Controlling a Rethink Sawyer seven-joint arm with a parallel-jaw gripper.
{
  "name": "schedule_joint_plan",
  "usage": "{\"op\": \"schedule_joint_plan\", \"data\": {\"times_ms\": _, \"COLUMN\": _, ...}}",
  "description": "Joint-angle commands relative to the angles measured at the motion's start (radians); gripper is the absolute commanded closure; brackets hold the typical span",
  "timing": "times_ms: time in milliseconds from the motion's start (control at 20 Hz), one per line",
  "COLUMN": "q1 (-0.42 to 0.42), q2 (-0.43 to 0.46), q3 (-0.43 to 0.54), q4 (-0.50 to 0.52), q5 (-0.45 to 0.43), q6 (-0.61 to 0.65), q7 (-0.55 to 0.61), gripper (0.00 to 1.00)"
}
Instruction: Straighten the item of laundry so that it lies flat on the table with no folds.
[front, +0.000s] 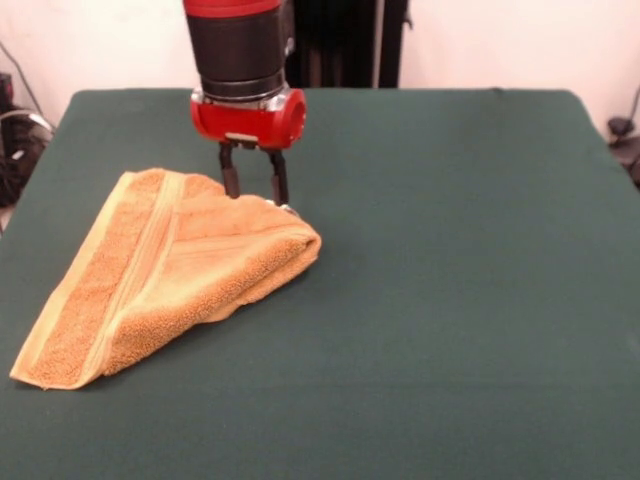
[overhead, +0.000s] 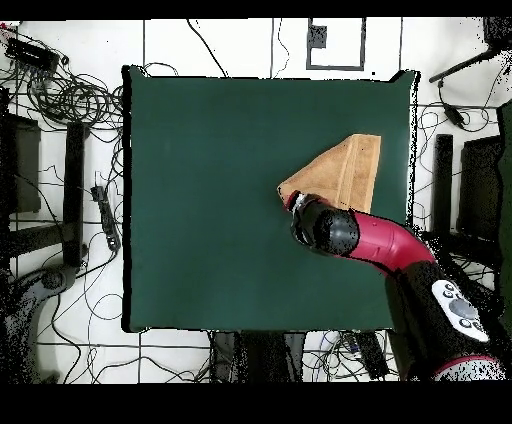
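Note:
The item of laundry (front: 170, 270) is a golden-orange towel folded over into a rough triangle, lying left of centre on the green table (front: 450, 300). Paler bands run along its left side, and its thick rounded fold points right. My gripper (front: 257, 198) hangs straight down at the towel's far corner. It is open, and green cloth shows between its two black fingers (front: 230, 178), whose tips hover above the upper edge of the fold. In the overhead view the towel (overhead: 345, 170) lies near the table's right edge, and the gripper's black head hides its fingers.
The table (overhead: 220, 200) spreads wide to the left of the towel in the overhead view. Cables (overhead: 70, 100) and dark stands (overhead: 75, 180) crowd the floor around every side of it.

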Motion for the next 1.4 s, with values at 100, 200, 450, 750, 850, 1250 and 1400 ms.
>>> {"op": "schedule_joint_plan", "data": {"times_ms": 100, "q1": 0.018, "q2": 0.086, "q3": -0.009, "q4": -0.077, "q5": -0.062, "q6": 0.130, "q7": -0.030, "gripper": 0.00}}
{"op": "schedule_joint_plan", "data": {"times_ms": 200, "q1": 0.013, "q2": 0.087, "q3": -0.005, "q4": -0.078, "q5": -0.068, "q6": 0.131, "q7": -0.029, "gripper": 0.00}}
{"op": "schedule_joint_plan", "data": {"times_ms": 450, "q1": 0.012, "q2": 0.112, "q3": -0.014, "q4": -0.100, "q5": -0.093, "q6": 0.126, "q7": -0.027, "gripper": 0.00}}
{"op": "schedule_joint_plan", "data": {"times_ms": 750, "q1": 0.008, "q2": 0.141, "q3": -0.028, "q4": -0.118, "q5": -0.106, "q6": 0.154, "q7": -0.032, "gripper": 0.00}}
{"op": "schedule_joint_plan", "data": {"times_ms": 850, "q1": 0.012, "q2": 0.148, "q3": -0.032, "q4": -0.117, "q5": -0.110, "q6": 0.149, "q7": -0.031, "gripper": 0.00}}
{"op": "schedule_joint_plan", "data": {"times_ms": 1250, "q1": 0.016, "q2": 0.158, "q3": -0.056, "q4": -0.101, "q5": -0.122, "q6": 0.163, "q7": -0.028, "gripper": 0.00}}
{"op": "schedule_joint_plan", "data": {"times_ms": 1400, "q1": 0.014, "q2": 0.146, "q3": -0.063, "q4": -0.086, "q5": -0.133, "q6": 0.161, "q7": -0.022, "gripper": 0.00}}
